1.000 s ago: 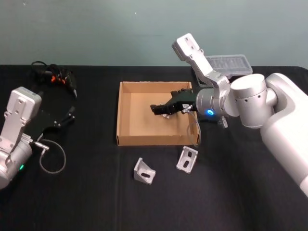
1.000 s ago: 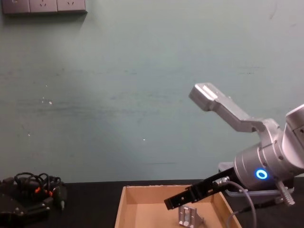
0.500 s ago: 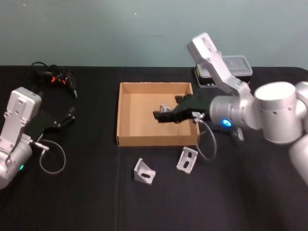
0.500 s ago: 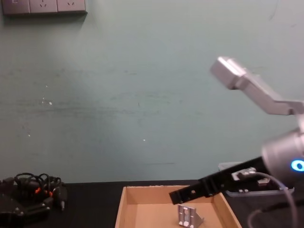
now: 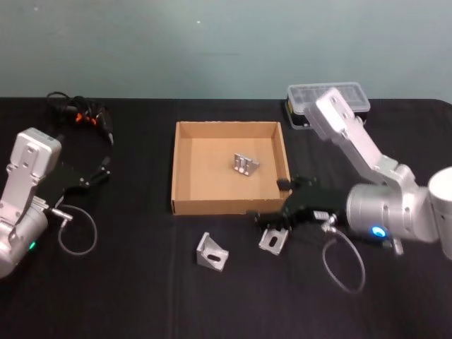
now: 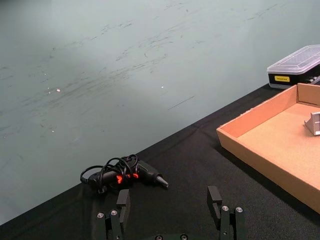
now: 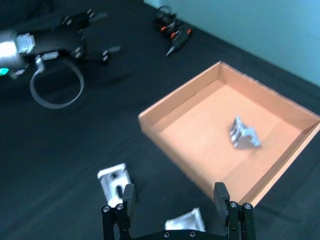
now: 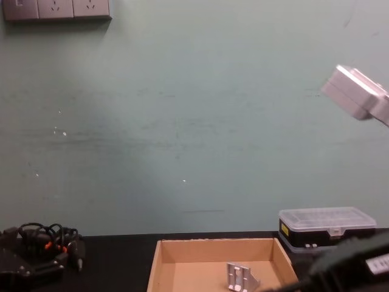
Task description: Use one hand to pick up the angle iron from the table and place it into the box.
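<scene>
1. The box (image 5: 173, 169) sits open-topped on the table (image 5: 141, 296). I place everything else relative to it.
2. The first angle iron (image 5: 244, 164) lies on the box floor, right of the box's centre and about midway between its near and far walls, touching no wall. In the chest view one flange stands raised.
3. The second angle iron (image 5: 271, 240) lies on the table just outside the box's near wall, by the near right corner.
4. The third angle iron (image 5: 211, 252) is also on the table off the near wall. It is a little farther from the box and in front of its middle, apart from the second angle iron.
5. The right end effector (image 5: 272, 209) is at the box's near right corner, above the second angle iron.
   - Its fingers (image 7: 128, 195) are spread apart and hold nothing.
   - In the right wrist view the second angle iron sits low between the two fingers. I cannot tell whether either finger touches it.
6. The left end effector (image 5: 95, 173) is parked low over the table, well to the left of the box. Its fingers (image 6: 215, 197) are apart and hold nothing.
7. A black organiser case (image 5: 328, 99) with a clear lid sits beyond the box's far right corner.
8. A black corded tool (image 5: 81, 113) with orange marks lies beyond the box's far left corner, well apart from it.
</scene>
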Controlling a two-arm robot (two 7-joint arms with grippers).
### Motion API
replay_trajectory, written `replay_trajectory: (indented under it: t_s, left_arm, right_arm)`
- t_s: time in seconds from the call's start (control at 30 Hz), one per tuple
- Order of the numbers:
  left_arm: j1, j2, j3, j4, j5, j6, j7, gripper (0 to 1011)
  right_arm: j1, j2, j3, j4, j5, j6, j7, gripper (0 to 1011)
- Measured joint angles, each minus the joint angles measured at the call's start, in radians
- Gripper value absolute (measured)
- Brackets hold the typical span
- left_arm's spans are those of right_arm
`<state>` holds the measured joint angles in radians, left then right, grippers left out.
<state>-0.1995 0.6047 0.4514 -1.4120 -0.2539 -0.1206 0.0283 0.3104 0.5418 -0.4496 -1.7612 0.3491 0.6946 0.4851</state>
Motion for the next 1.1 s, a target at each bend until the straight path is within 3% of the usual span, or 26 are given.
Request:
replay_trajectory:
  t_s: [0.17,0.33,1.1]
  left_arm:
    - [0.000,0.000,0.000,0.000,0.000,0.000,0.000,1011]
    - [0.000,0.000,0.000,0.000,0.000,0.000,0.000,1011]
    - [0.000,0.000,0.000,0.000,0.000,0.000,0.000,1011]
  right_arm:
    - [-0.058,0.041,0.012,-0.042,0.019,0.001,-0.010,1003]
    - [-0.084,0.047,0.015,-0.047,0.033,0.004,-0.031,1003]
    - [-0.083,-0.001,0.002,0.048,0.043,-0.006,-0.110,1003]
